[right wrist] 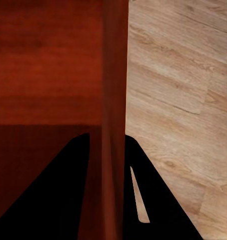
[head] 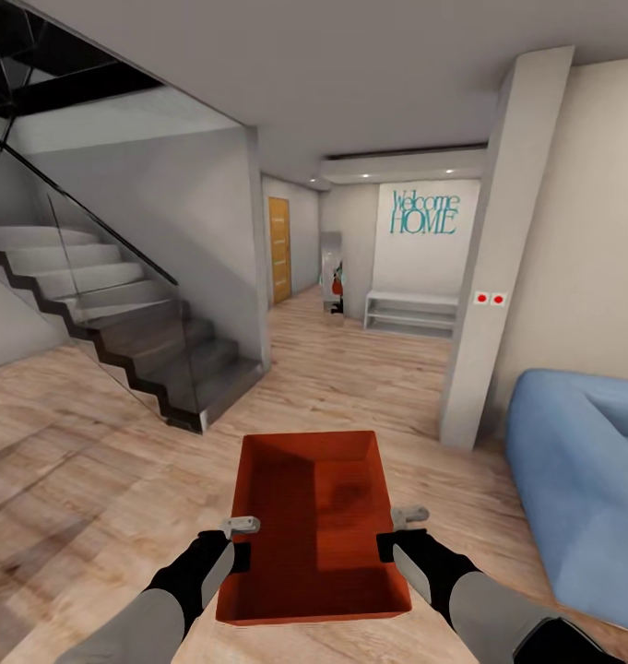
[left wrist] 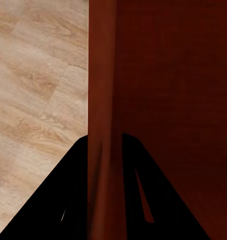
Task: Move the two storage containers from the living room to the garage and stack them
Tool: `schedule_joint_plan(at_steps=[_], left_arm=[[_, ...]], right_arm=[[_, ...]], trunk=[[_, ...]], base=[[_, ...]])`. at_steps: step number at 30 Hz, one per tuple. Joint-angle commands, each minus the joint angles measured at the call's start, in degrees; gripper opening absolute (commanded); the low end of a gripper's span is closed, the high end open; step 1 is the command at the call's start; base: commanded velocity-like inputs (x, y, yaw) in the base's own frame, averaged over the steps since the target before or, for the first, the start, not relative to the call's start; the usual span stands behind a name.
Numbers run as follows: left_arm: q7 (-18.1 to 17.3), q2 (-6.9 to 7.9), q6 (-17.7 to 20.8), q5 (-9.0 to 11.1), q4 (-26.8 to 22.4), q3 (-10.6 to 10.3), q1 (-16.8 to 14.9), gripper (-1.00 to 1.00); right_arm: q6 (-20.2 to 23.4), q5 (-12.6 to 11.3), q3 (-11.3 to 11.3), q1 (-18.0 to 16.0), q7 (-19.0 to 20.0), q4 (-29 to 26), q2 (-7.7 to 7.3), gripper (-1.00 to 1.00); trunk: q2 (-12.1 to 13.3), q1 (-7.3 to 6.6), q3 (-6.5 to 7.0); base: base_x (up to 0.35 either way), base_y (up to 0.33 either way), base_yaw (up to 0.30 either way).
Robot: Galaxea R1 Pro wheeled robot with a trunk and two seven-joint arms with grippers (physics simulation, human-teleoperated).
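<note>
Stairs (head: 120, 314) at ten o'clock, sofa (head: 581, 480) at three. The bin (head: 314, 526) hangs at six, carried over the wood floor (head: 74, 480). It looks stiff, light and smooth-walled, best held by the long rims. Left gripper (head: 242, 542) and right gripper (head: 394, 535) each pinch a side wall.

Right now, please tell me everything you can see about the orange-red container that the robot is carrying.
The storage container is an orange-red, open-top rectangular bin with low, slightly flared walls and a matte, plastic-looking surface. It looks empty. It is held roughly level in front of the robot, above the light wood floor. The left gripper pinches its left wall and the right gripper its right wall; each wrist view shows a wall between two fingers.
</note>
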Motion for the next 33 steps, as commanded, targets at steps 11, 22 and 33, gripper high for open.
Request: schedule_joint_plan(at_steps=[11, 22, 33], left_arm=[[1.1, 1.20, 0.5, -0.9, 0.6, -0.4, 0.0, -1.00], [1.1, 1.20, 0.5, -0.9, 0.6, -0.4, 0.0, -1.00], [1.1, 1.20, 0.5, -0.9, 0.6, -0.4, 0.0, -1.00]], right_arm=[[-1.7, -0.5, 1.0, -0.1, -0.3, -0.7, -0.04, -1.00], [-1.7, -0.5, 1.0, -0.1, -0.3, -0.7, -0.04, -1.00], [-1.7, -0.5, 1.0, -0.1, -0.3, -0.7, -0.04, -1.00]], trunk=[[0.0, 0.05, -0.03], [0.0, 0.05, -0.03], [0.0, 0.05, -0.03]], base=[[0.323, 0.000, 0.000], [0.323, 0.000, 0.000], [0.323, 0.000, 0.000]])
